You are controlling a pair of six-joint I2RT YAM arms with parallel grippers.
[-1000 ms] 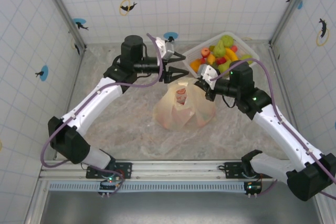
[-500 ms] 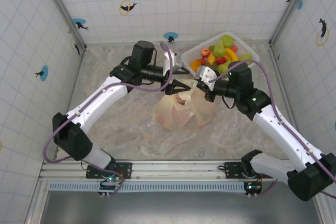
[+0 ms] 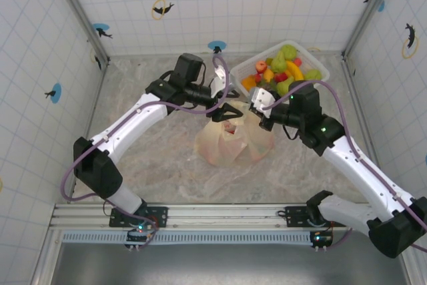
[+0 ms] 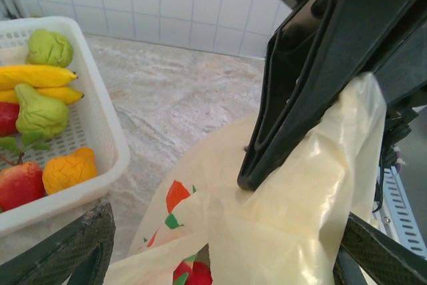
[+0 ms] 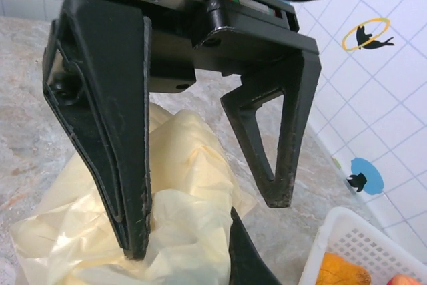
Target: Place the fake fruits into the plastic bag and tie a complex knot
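The cream-yellow plastic bag sits mid-table with its top pulled up; a red fake fruit shows through its mouth. My right gripper is shut on a bunched handle of the bag, and its black tip presses into the film. My left gripper stands open right beside it. Its fingers straddle the raised bag top with nothing clamped. More fake fruits lie in the white basket. The knot is out of view.
The white lattice basket stands at the back right, just behind both grippers, holding bananas, green pears and an orange fruit. Tiled walls enclose the marbled table on three sides.
My left gripper has come down to the bag top, still open. My right gripper has stayed shut on the handle, hardly moving.
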